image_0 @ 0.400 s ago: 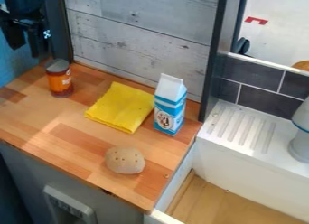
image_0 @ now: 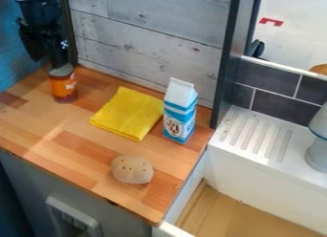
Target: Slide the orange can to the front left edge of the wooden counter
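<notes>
Black gripper (image_0: pixel 47 57), just above or behind the jar; wide open. Orange jar (image_0: pixel 64 88), upright. Yellow cloth (image_0: pixel 127 113), flat. Pale lump (image_0: pixel 132 170), nearer. Carton (image_0: pixel 180 119), upright. Apparent step: alignment with jar; next move calls for careful centring.

"Any words on the carton (image_0: pixel 185 109)?"
"None I can read. Its front bears a round emblem (image_0: pixel 173 127) (a dark, smudgy little thing)."
"And the orange jar (image_0: pixel 62 90)?"
"Pale marks on its side, too small to read."
"The red mark (image_0: pixel 271 21) at the back?"
"A bent shape; I can't read it as a letter."
</notes>
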Tool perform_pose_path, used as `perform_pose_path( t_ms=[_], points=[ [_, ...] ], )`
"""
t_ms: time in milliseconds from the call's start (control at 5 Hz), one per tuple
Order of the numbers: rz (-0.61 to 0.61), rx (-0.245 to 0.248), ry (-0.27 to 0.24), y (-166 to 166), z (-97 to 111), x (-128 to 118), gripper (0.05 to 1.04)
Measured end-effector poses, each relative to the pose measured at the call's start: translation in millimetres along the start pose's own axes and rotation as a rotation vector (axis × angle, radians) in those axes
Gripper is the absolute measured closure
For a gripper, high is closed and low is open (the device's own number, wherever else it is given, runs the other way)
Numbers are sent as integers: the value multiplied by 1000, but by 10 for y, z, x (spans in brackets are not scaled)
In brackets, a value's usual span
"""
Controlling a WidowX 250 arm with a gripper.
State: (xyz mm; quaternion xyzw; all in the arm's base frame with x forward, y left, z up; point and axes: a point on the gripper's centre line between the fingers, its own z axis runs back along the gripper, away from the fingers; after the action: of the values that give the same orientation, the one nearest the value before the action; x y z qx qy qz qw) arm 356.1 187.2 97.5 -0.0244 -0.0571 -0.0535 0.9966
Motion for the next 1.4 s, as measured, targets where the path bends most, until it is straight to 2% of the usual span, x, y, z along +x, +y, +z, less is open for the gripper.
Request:
perform_pose_path(
  t_ms=[200, 400, 600, 800, 1000, 1200, 1400],
  points=[
    [-7, 44, -78, 83, 61, 173, 83],
    [-1, 125, -99, 137, 12, 279, 83],
    [-16, 123, -94, 45, -83, 357, 83],
    [16, 119, -112, 38, -171, 410, 83],
    [27, 81, -155, -26, -187, 474, 83],
    [29, 88, -175, -12, -269, 480, 83],
    [47, 79, -150, -3, -475, 438, 83]
  ],
)
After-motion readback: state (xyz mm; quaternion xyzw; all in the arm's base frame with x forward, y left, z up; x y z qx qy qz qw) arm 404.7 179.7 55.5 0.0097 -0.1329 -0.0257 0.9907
